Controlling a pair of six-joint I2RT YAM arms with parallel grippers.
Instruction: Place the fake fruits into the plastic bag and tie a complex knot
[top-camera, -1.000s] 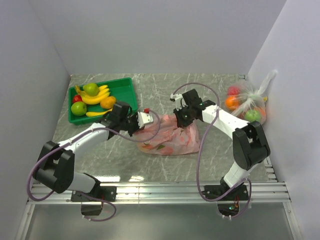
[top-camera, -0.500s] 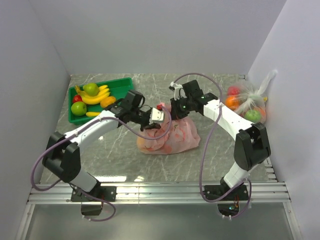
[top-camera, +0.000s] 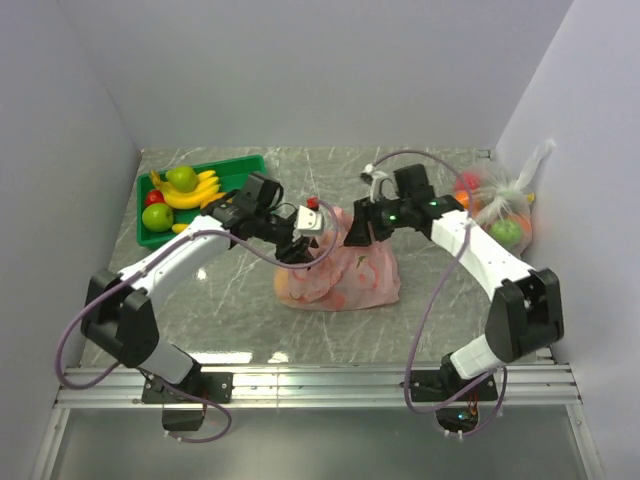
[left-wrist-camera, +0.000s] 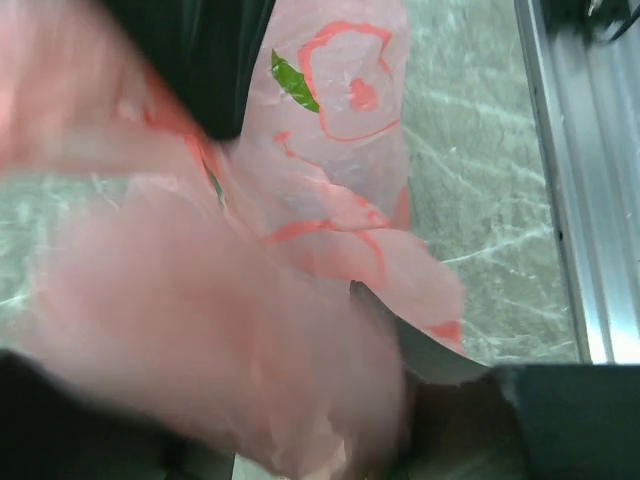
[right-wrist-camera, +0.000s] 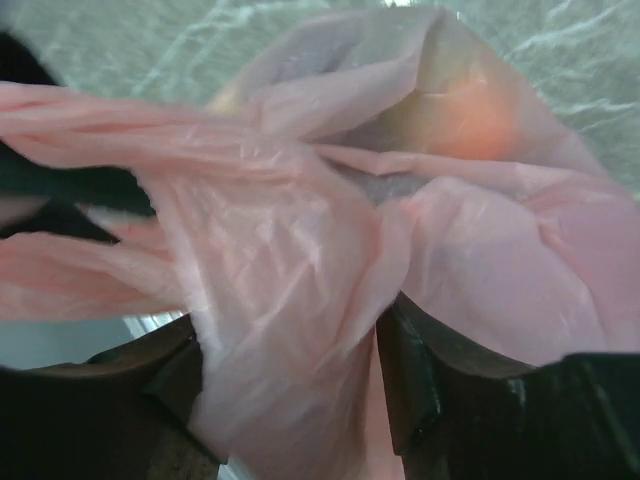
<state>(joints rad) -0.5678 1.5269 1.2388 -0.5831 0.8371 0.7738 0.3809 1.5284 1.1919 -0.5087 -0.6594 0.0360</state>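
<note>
Two top edges of plastic bag released, left end effector leftward; right end effector rightward

A lab test cell: plain partition walls box in a marbled tabletop with an aluminium rail.

plastic bag centre, tray behind-left, fruits in tray
</note>
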